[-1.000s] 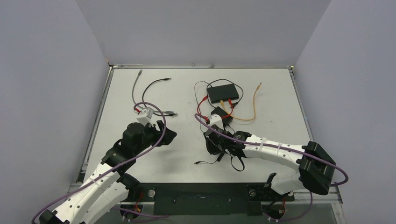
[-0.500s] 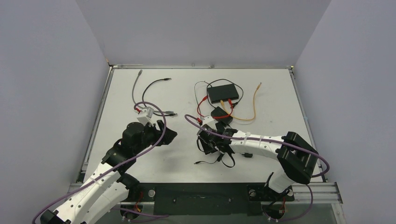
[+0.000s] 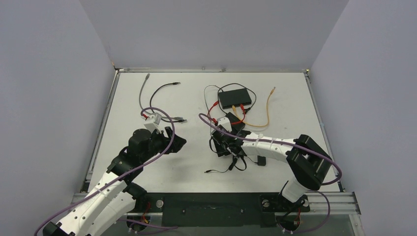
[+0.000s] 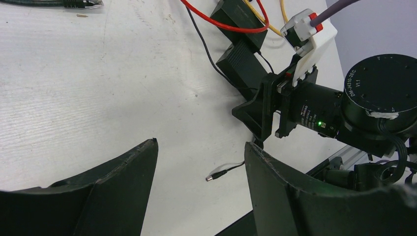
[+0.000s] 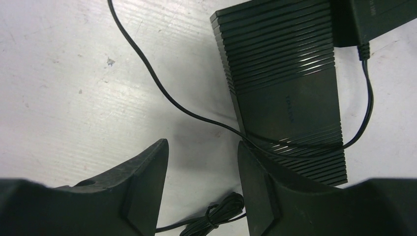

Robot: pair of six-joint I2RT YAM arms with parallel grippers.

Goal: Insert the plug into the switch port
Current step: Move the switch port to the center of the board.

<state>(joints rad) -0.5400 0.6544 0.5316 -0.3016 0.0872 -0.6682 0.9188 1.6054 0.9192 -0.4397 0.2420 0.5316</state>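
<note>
The plug (image 3: 207, 171) is a small barrel tip on a thin black cable, lying loose on the table; in the left wrist view the plug (image 4: 215, 176) shows between my fingers but farther off. The switch (image 3: 234, 97) is a flat black box at the back with yellow and red cables in it, and the switch (image 4: 240, 14) is out of the left wrist view. My right gripper (image 3: 222, 146) is open and empty, low over the table beside a ribbed black power adapter (image 5: 290, 93), with the tied cable bundle (image 5: 221, 216) below its fingers. My left gripper (image 3: 178, 142) is open and holds nothing.
A grey network cable (image 3: 142, 91) and a black cable (image 3: 164, 88) lie at the back left. An orange cable (image 3: 269, 105) and a red one (image 3: 212, 109) loop round the switch. The adapter's thin cable (image 5: 147, 73) crosses the table.
My right arm has folded inward, its elbow swinging left. Its gripper shifted slightly toward the adapter and its jaws widened a little. The left arm has not moved.
</note>
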